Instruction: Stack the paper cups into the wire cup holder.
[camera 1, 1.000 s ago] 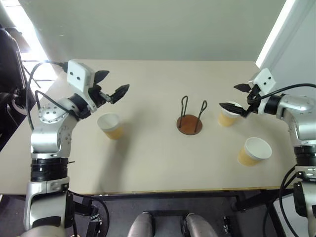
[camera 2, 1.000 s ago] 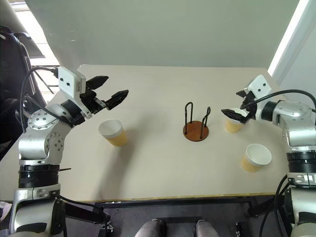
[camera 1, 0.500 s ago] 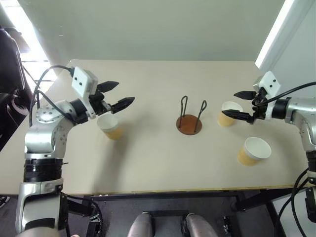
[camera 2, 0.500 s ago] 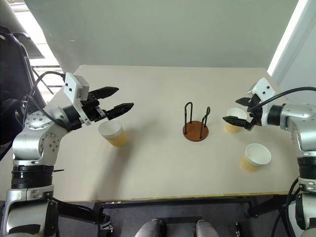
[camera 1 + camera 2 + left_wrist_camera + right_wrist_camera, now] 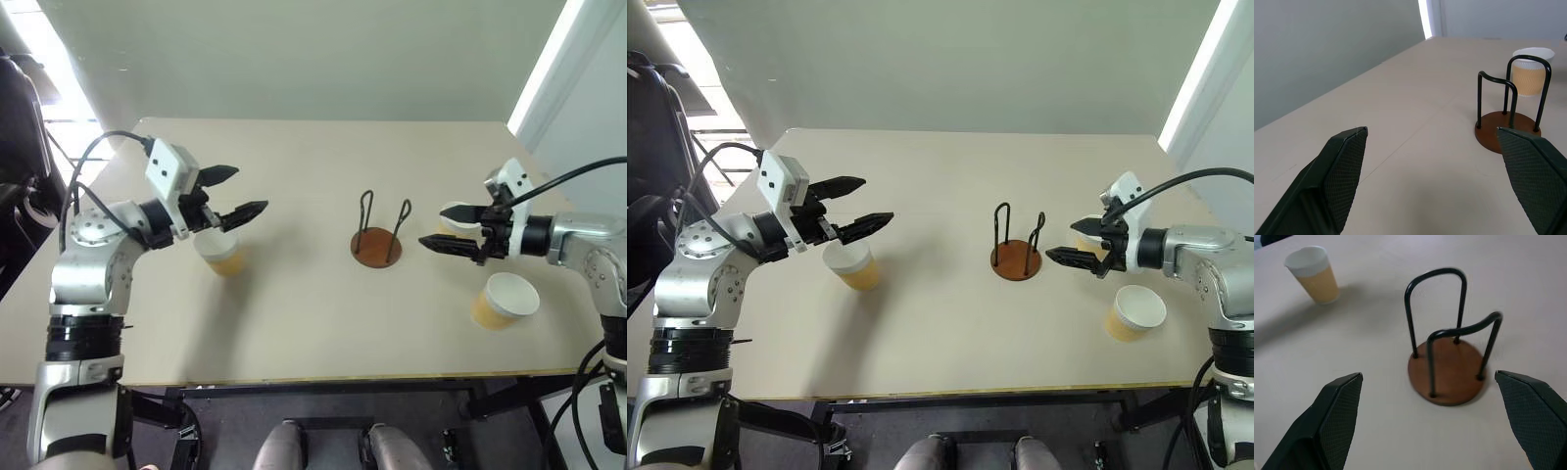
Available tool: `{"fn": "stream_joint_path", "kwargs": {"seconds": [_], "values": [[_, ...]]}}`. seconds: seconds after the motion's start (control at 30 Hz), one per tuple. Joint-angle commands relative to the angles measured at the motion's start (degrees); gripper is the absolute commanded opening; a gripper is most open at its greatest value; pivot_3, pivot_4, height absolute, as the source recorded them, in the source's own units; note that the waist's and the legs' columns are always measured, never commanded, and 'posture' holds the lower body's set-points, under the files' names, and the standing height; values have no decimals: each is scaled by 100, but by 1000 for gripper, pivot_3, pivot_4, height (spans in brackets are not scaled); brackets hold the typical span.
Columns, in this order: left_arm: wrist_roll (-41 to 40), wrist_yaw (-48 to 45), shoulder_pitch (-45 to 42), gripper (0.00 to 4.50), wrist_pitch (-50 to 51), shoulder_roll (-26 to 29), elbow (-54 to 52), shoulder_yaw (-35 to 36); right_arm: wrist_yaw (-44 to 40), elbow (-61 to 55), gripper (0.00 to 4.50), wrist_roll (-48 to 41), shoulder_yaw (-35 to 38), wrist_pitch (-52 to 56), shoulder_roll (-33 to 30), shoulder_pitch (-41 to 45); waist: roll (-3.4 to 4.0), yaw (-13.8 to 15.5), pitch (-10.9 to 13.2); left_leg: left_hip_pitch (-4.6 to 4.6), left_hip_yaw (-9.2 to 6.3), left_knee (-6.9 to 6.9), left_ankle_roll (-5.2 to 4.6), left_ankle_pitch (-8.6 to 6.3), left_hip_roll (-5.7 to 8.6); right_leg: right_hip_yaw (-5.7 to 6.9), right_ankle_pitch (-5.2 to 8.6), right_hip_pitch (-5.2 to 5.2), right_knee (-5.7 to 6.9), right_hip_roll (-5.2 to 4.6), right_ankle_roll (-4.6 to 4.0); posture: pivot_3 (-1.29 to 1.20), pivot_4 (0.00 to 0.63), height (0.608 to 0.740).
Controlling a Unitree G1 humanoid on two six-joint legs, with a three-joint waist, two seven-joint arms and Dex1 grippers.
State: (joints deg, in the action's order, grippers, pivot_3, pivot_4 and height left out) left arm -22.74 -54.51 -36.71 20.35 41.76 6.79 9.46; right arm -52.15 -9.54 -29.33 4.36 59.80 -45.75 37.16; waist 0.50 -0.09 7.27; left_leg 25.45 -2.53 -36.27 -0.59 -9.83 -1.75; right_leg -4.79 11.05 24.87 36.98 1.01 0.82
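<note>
The wire cup holder (image 5: 377, 245), a rust-brown disc with two dark wire loops, stands empty at the table's middle. One paper cup (image 5: 223, 255) stands upright on the left, just below my open left gripper (image 5: 250, 189), which hovers over it pointing right. A second paper cup (image 5: 455, 212) stands right of the holder, partly hidden behind my open right gripper (image 5: 432, 226), whose fingertips point at the holder. A third paper cup (image 5: 505, 299) stands nearer the front right. The right wrist view looks past its fingers (image 5: 1337, 416) at the holder (image 5: 1449, 372) and the left cup (image 5: 1312, 274).
The beige table (image 5: 294, 323) ends at a front edge near the robot, and a grey wall lies behind it. Black cables and a dark object (image 5: 20, 127) sit beyond the left edge. The left wrist view shows the holder (image 5: 1507, 132) with a cup (image 5: 1533, 73) behind it.
My right gripper has come in front of the cup by the holder, moving left toward the holder and rolling. My left gripper swung rightward over the left cup, then held still.
</note>
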Motion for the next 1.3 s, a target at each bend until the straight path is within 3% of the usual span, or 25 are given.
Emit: {"fn": "stream_joint_path", "kwargs": {"seconds": [0.03, 0.47, 1.3], "values": [[38, -15, -207, 4500, -126, 133, -14, 68, 454, -207, 4471, -285, 288, 608, 164, 198, 0, 1, 0, 0, 0, 0, -1, 1, 0, 0, -1, 0, 0, 0, 0, 0, 150, 740], [113, 7, -192, 4500, -203, 162, -23, 80, 1460, -271, 4471, -167, -112, 646, 986, 350, 0, -1, 0, 1, -3, 6, -3, 2, 0, 0, -1, 8, 3, 1, -1, 0, 150, 740], [84, 91, -102, 4500, -194, 161, -171, 113, 2212, -140, 4471, 253, -496, 49, 1807, 477, 0, -2, 0, 3, -3, 6, -2, 2, 0, 0, -2, 15, 4, 1, -5, 0, 150, 740]]}}
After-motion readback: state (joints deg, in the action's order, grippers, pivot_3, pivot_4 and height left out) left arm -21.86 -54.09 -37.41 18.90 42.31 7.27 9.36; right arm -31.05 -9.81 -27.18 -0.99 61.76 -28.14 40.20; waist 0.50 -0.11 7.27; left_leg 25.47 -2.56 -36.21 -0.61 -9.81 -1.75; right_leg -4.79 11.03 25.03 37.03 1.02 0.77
